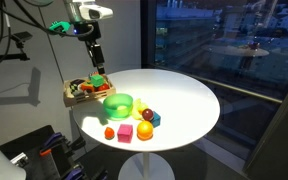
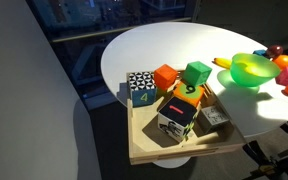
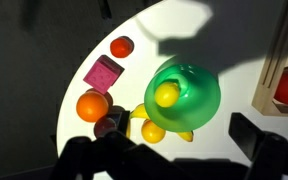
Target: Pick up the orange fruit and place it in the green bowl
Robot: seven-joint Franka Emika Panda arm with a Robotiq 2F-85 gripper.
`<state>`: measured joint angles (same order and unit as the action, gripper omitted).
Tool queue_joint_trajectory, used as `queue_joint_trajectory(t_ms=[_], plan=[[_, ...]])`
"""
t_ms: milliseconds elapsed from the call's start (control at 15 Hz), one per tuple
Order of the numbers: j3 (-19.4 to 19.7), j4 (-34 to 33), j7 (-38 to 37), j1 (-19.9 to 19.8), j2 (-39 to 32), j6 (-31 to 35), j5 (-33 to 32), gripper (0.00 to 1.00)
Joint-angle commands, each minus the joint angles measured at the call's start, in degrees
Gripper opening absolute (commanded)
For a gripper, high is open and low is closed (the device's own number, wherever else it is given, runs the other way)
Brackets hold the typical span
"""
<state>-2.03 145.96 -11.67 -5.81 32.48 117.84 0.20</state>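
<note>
The orange fruit (image 3: 122,47) is small, round and reddish-orange; it lies on the white table next to the pink cube (image 3: 103,74), apart from the green bowl (image 3: 196,100). In an exterior view the fruit (image 1: 109,132) sits near the table's front edge, with the bowl (image 1: 118,102) behind it. A yellow fruit lies inside the bowl. My gripper (image 1: 97,55) hangs high above the bowl and the tray. In the wrist view its jaws (image 3: 179,152) are open and empty. The bowl also shows in an exterior view (image 2: 252,70).
A larger orange (image 3: 92,105), a dark red fruit (image 3: 108,126), a yellow fruit (image 3: 153,130) and a banana lie beside the bowl. A wooden tray (image 2: 154,152) of coloured cubes stands at the table's edge, also seen in an exterior view (image 1: 72,97).
</note>
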Motion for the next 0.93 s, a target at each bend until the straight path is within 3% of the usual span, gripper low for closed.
queue_joint_trajectory(t_ms=[0, 400, 733, 867], plan=[[1.46, -2.48, 2.31, -0.91, -4.4, -0.79, -3.65, 1.0], [5.95, -2.76, 15.26, 0.53, -8.98, 1.61, -5.29, 1.0], [8.74, -2.35, 27.41, 1.78, -11.52, 8.29, -4.42, 1.0], [8.89, -2.37, 28.75, 1.84, -12.18, 10.05, -4.69, 1.0]])
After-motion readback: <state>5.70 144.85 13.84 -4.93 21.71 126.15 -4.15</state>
